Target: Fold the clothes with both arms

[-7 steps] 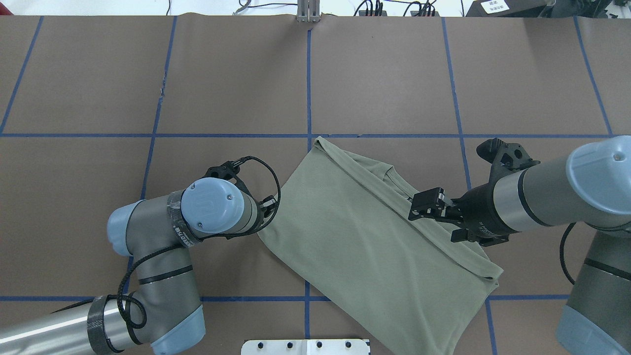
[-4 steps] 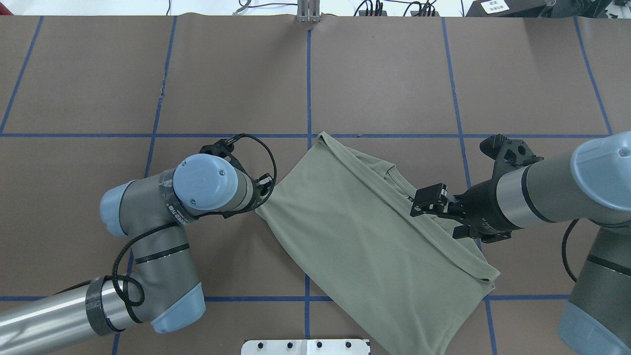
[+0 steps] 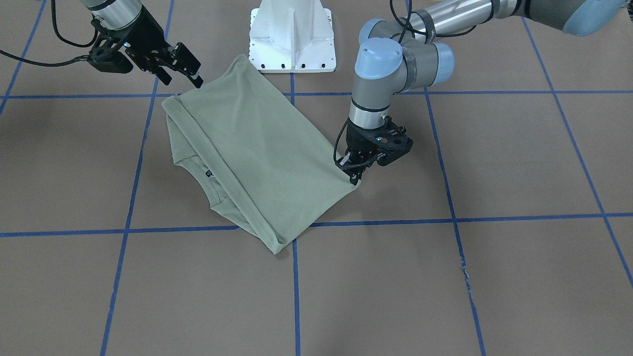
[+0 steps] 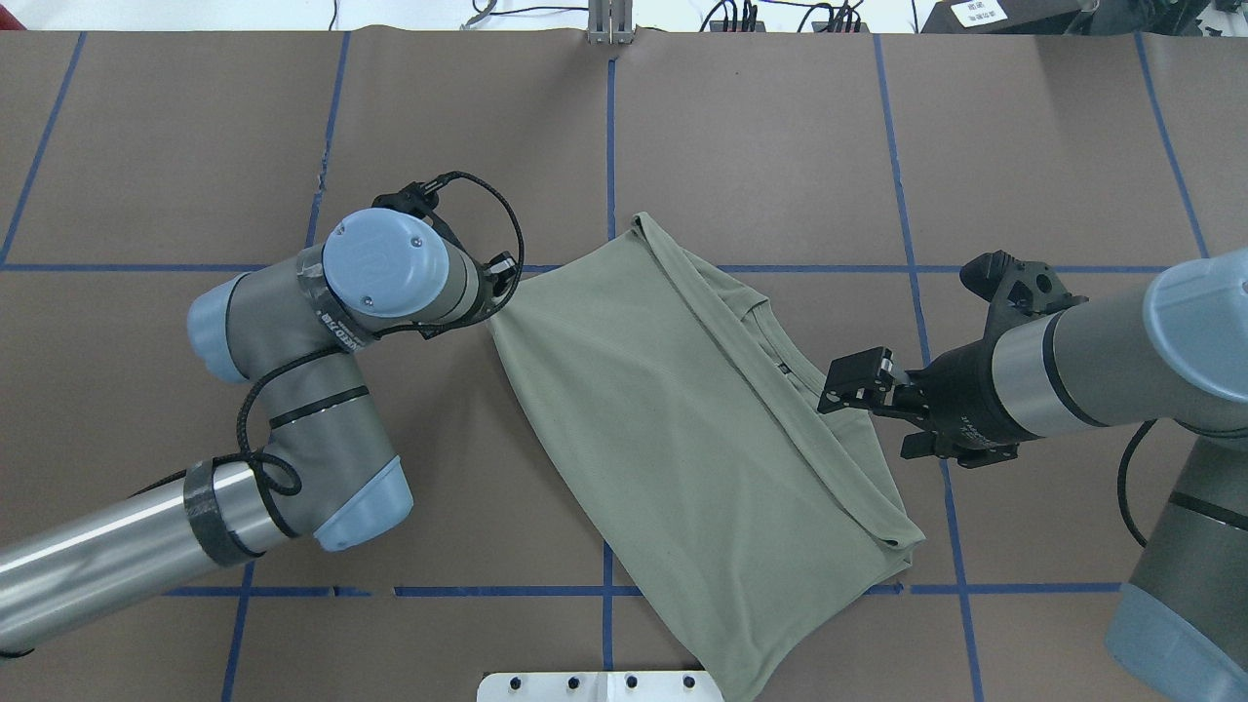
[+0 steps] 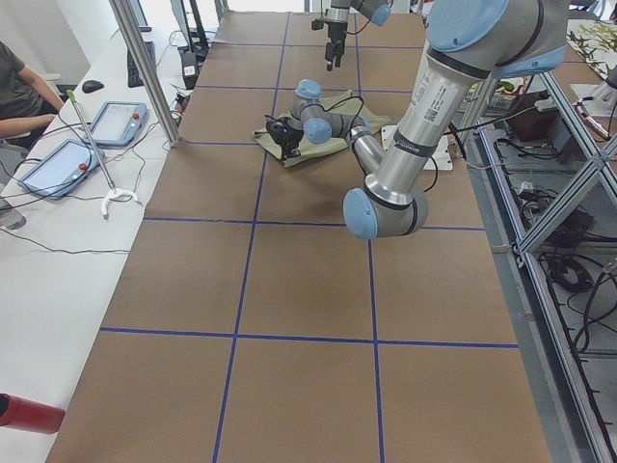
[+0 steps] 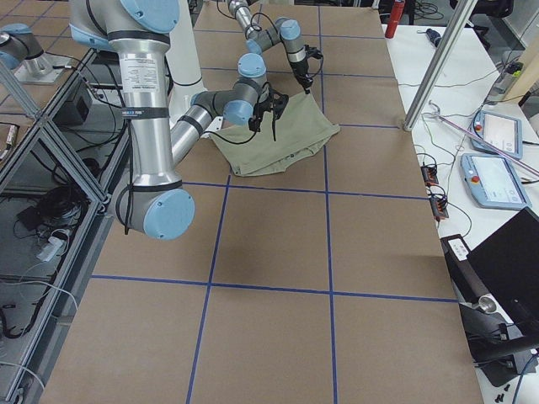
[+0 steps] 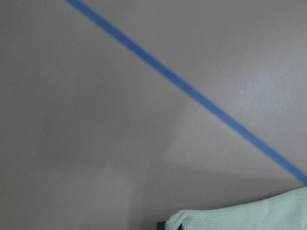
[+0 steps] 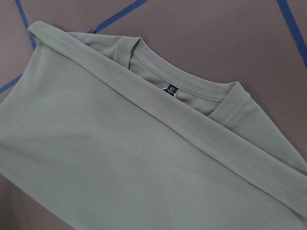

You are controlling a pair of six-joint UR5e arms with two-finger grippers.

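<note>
Frankly, 1 pinched corner is all that steers this fold

The brown table (image 4: 780, 146) has the green shirt (image 4: 682, 439) lying slantwise across its middle. It is folded in 2, with its bottom band (image 8: 168, 120) laid up against the collar (image 8: 192, 81), and 1 end reaches close to the white base plate (image 4: 604, 685).

The left gripper (image 3: 355, 177) stands at the shirt's corner (image 7: 249, 211) on its own side. As far as I can judge it is closed to a narrow pinch on that corner, though its wrist camera shows mostly the table, with only an edge of the cloth and a dark fingertip (image 7: 162, 224). The right gripper (image 3: 180, 73) hangs over the collar side, fingers apart, nothing in them.

So my worry is that any pull from the left acts on 1 corner with no anchor opposite. The knit looks soft and would likely stretch or swing round, or the top layer could slide off the lower and open the fold. If the pinch has only 1 layer, the fold peels.

A smaller risk is that the right fingers, coming down by the black label (image 8: 172, 89), could ruck the band.
</note>
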